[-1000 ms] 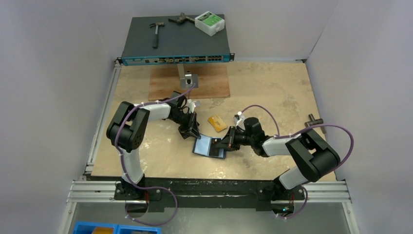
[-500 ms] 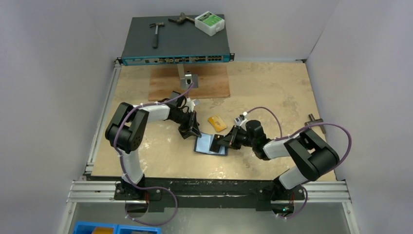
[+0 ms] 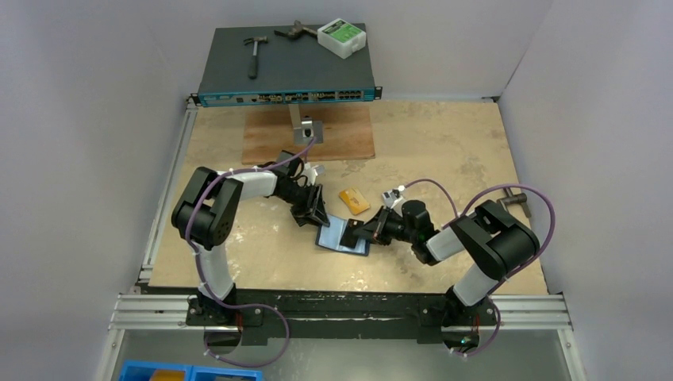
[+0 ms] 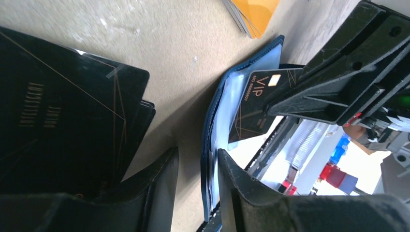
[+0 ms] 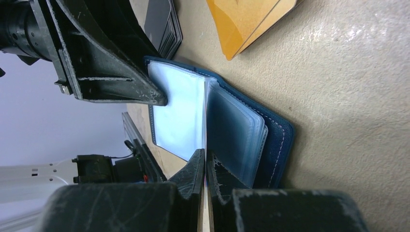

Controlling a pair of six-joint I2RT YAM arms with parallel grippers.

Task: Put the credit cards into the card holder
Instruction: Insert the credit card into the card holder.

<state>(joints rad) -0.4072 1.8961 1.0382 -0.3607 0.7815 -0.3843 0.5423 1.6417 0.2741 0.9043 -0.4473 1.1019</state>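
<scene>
Pinning the open holder [image 5: 278,140] to the table [image 5: 348,96] appears to be the job of the left fingers [image 4: 251,203]. They are spread and grip nothing, straddling one cover edge, with a tip on the pale inner leaf so the sleeves lie exposed. The right fingers [image 5: 225,186] are pressed together on a black card [image 4: 256,108], held edge-on and aimed between the sleeves, probably to slide it in.

The holder lies mid-table between the arms. It has a navy cover with pale stitching and clear bluish plastic sleeves fanned open. The black card carries gold "VIP" lettering and fine gold lines. Orange cards [image 5: 246,19] wait just beyond the holder, and more dark cards [image 4: 72,111] lie beside the left fingers.
</scene>
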